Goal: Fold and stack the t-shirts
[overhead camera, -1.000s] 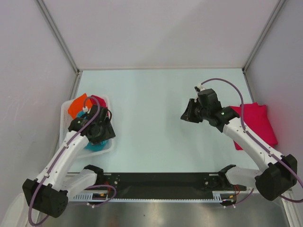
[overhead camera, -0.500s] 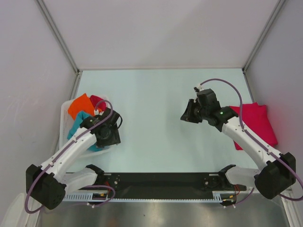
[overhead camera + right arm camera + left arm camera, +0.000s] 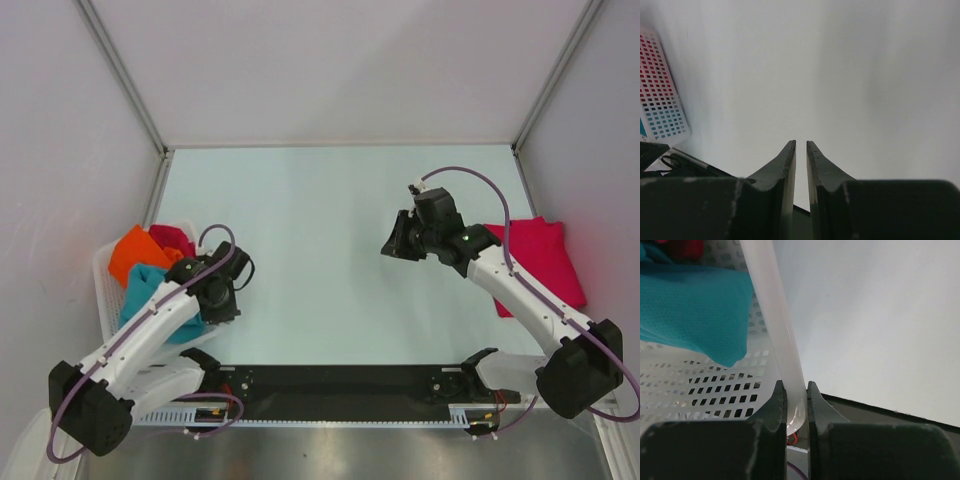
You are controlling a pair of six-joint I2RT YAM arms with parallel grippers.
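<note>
The left gripper [image 3: 795, 407] sits low at near left, jaws pinched on a rim. The right gripper [image 3: 801, 150] hovers mid-right, jaws nearly together, empty.

The tabletop [image 3: 320, 200] lies open across its middle and far edge. The basket [image 3: 105, 290] blocks the near left corner; a crimson-pink t-shirt [image 3: 545, 255] covers the right edge.

- Teal t-shirt [image 3: 146, 290], with a fine mesh weave in the left wrist view.
- Orange t-shirt [image 3: 130, 254].
- Crimson-pink t-shirts: one [image 3: 172, 238] in the basket, one [image 3: 548, 258] on the desk.
- White perforated basket [image 3: 705, 390].
- Pale mint desk [image 3: 320, 230].
- Purple cables [image 3: 470, 178].
</note>
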